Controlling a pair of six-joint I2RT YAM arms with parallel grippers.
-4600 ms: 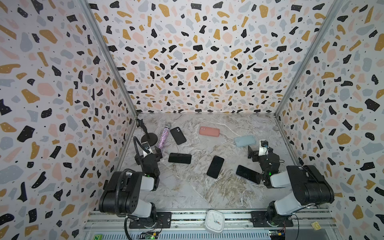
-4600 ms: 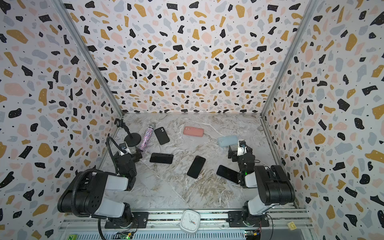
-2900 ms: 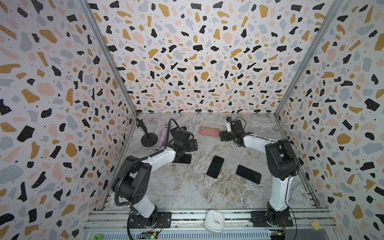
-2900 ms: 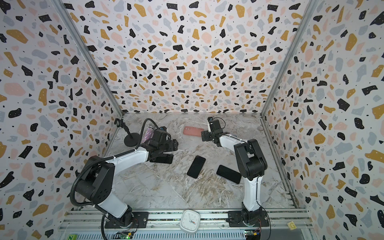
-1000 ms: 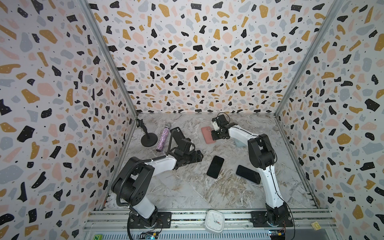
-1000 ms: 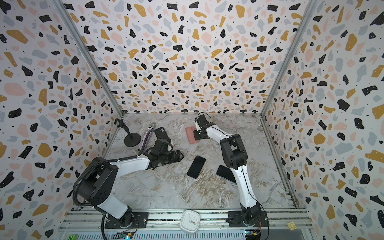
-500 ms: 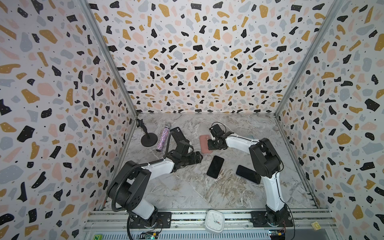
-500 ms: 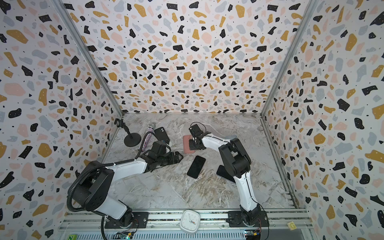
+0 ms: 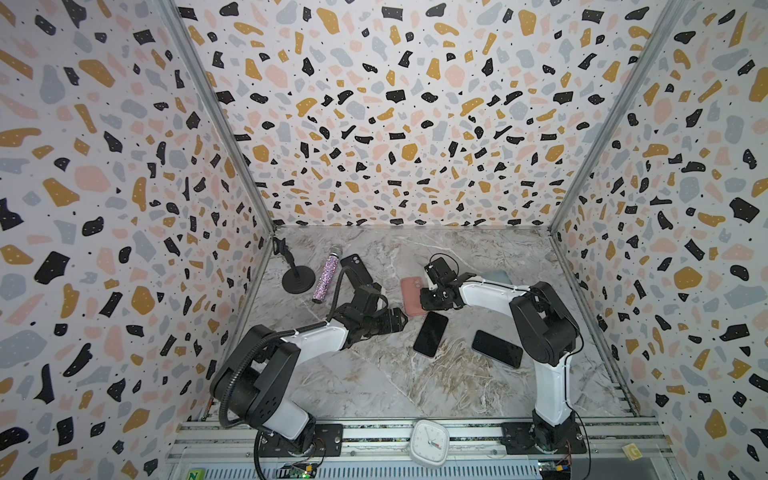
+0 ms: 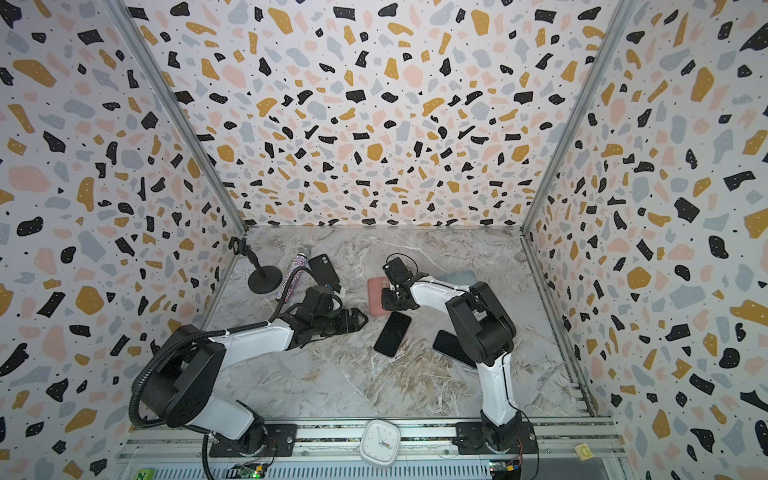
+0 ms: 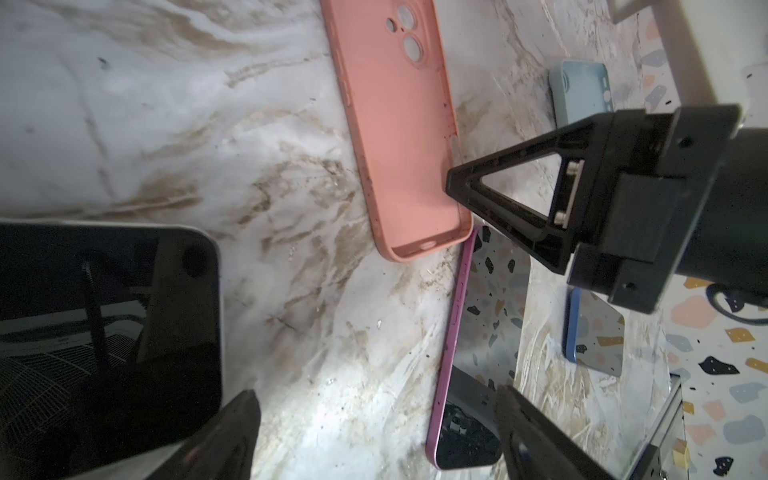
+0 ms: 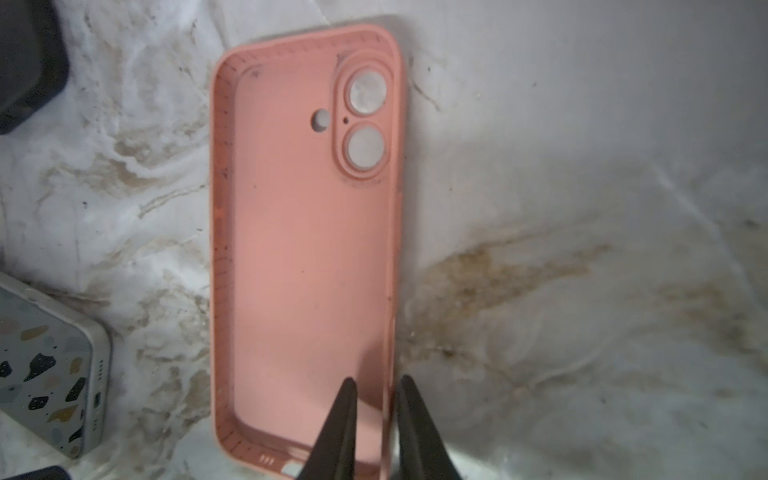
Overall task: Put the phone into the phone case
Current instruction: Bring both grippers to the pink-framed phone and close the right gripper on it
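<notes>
The pink phone case (image 9: 409, 297) (image 10: 376, 297) lies hollow side up on the marble table, mid-floor. My right gripper (image 9: 426, 299) (image 12: 376, 380) straddles its long side wall near the bottom end, with the jaws slightly parted and the rim between them. A phone with a pink edge (image 9: 431, 333) (image 11: 478, 353) lies screen up just in front of the pink phone case (image 11: 399, 137) (image 12: 307, 249). My left gripper (image 9: 401, 322) (image 11: 376, 395) is open over bare table between that phone and a black phone (image 11: 108, 324), holding nothing.
A blue-edged phone (image 9: 497, 348) lies to the right, partly under the right arm. A light blue case (image 9: 496, 275) and a black case (image 9: 357, 266) lie further back. A glitter microphone (image 9: 326, 278) and its stand (image 9: 297, 282) are at the back left.
The right gripper pulled the pink case toward the middle and turned it lengthwise; its jaws have just parted slightly. The left arm reached across to the middle, its jaws staying wide.
</notes>
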